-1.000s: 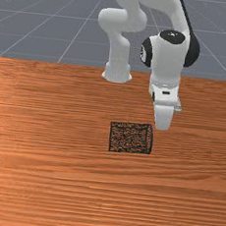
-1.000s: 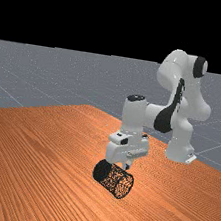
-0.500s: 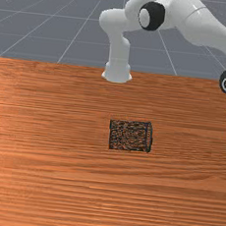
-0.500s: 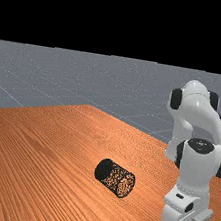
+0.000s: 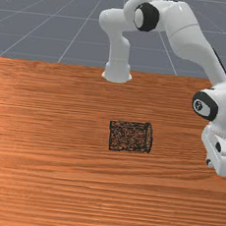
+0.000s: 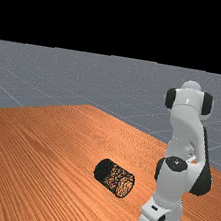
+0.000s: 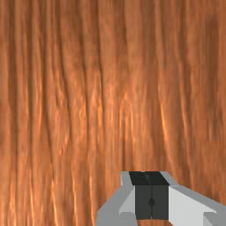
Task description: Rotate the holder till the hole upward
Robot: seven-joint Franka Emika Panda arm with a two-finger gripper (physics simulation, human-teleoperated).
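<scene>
Holder point(image 5: 130, 136) lies on its side on the counter point(image 5: 39, 176), well apart from the tool point(image 7: 151, 194), which is pressed together, nothing pinched. Bearing, tool to holder: between nine and ten o'clock in the front view; between ten and eleven in the far view. Long axis: nine-to-three, front view; ten-to-four, far view. Cannot tell which end has the hole. Judgement: approach must run along that bearing, reaching the front view's three-o'clock end first.

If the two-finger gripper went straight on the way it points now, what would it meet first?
Most likely the orange-brown wooden table below the gripper, height unclear; the black mesh cylindrical holder lies off that line, toward the front view's left.
</scene>
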